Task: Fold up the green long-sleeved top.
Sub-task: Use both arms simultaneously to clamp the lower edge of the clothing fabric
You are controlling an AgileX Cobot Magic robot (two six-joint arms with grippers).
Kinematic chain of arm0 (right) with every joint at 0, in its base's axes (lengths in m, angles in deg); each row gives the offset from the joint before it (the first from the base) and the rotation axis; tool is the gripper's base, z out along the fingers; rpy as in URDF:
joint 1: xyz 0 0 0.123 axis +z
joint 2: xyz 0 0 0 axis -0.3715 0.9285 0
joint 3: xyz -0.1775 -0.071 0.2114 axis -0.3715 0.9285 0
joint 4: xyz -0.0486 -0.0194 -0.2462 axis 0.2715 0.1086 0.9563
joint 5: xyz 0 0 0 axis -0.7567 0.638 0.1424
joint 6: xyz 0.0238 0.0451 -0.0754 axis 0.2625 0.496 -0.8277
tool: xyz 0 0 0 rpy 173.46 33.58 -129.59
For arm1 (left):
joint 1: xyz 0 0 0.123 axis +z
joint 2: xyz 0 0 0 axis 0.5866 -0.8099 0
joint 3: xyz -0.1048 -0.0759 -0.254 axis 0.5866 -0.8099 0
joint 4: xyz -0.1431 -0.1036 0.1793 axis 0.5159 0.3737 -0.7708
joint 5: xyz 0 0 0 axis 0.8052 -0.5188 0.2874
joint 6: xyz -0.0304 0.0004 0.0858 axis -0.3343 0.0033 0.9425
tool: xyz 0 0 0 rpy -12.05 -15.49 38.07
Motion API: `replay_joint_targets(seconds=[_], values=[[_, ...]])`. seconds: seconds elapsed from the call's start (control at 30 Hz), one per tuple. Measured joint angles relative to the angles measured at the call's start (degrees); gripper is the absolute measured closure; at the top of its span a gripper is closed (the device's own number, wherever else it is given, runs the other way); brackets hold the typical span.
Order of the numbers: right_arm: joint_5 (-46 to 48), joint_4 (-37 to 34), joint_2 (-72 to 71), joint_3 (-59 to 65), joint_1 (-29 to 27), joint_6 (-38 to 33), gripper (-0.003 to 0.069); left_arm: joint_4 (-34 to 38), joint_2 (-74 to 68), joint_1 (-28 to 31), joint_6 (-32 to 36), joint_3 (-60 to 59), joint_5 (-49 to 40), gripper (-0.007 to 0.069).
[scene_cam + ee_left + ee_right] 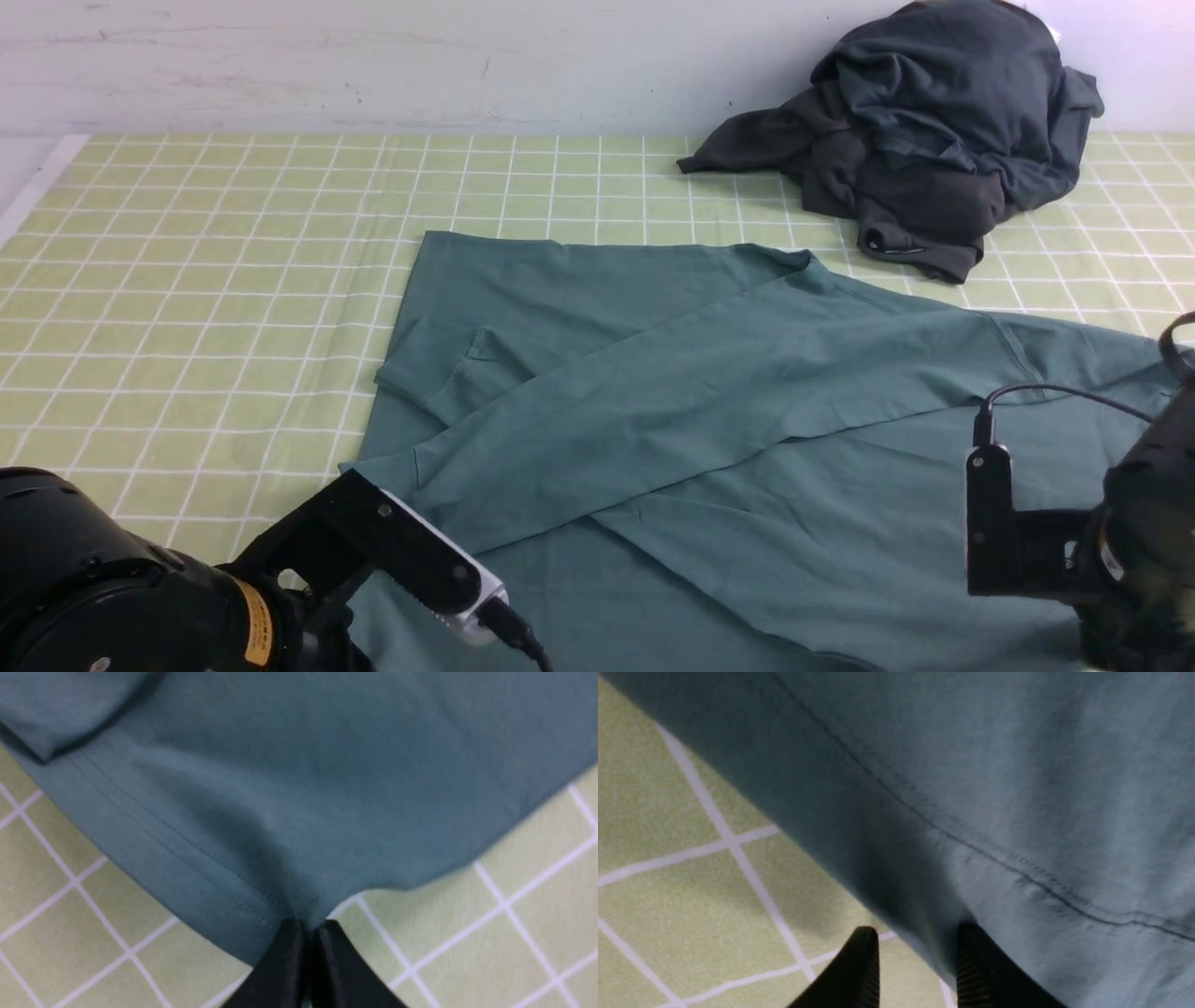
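The green long-sleeved top (709, 392) lies spread flat on the checked cloth (215, 280), on the robot's side of the heap of dark garments (934, 140). One sleeve (653, 411) is already laid across its body.

The step in hand looks like taking the hem (187, 858) farthest from the heap at both corners and carrying it over toward the heap. The left gripper (306, 926) is pressed together, pinching that hem. The right gripper (917, 933) stands spread, one finger over bare cloth and the other against the fabric edge. Whether the edge sits properly between them is hard to tell in this close, dim view.

To do it well, the right jaws should probably bite past the stitched line before any lift. Then both arms should rise evenly, so the fold line runs straight and the crossed sleeve does not slide.

The heap sits close to the top's far shoulder — apparently not touching — so a long carry could drag fabric into it.
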Motion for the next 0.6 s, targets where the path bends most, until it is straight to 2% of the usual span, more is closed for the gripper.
replay_joint_targets(seconds=[0.23, 0.3, 0.47, 0.6], values=[[-6.24, 1.59, -1.04, 4.12, -0.65, -1.49, 0.0445, -0.05, 0.41, 0.0, -2.77, 0.4, 2.53, 0.0618], [-7.03, 1.58, -1.23, 4.39, -0.66, -0.96, 0.0477, -0.05, 1.11, 0.0, -2.94, 1.43, 2.27, 0.0618], [-8.07, 1.36, -2.28, 4.88, -0.66, 3.68, 0.0631, -0.96, 4.5, 0.17, -3.36, 5.08, 1.87, 0.0618], [-8.72, 1.0, -5.51, 5.13, -0.67, 10.65, 0.0664, -1.87, 5.81, 3.2, -5.43, 7.54, 1.35, 0.0618]])
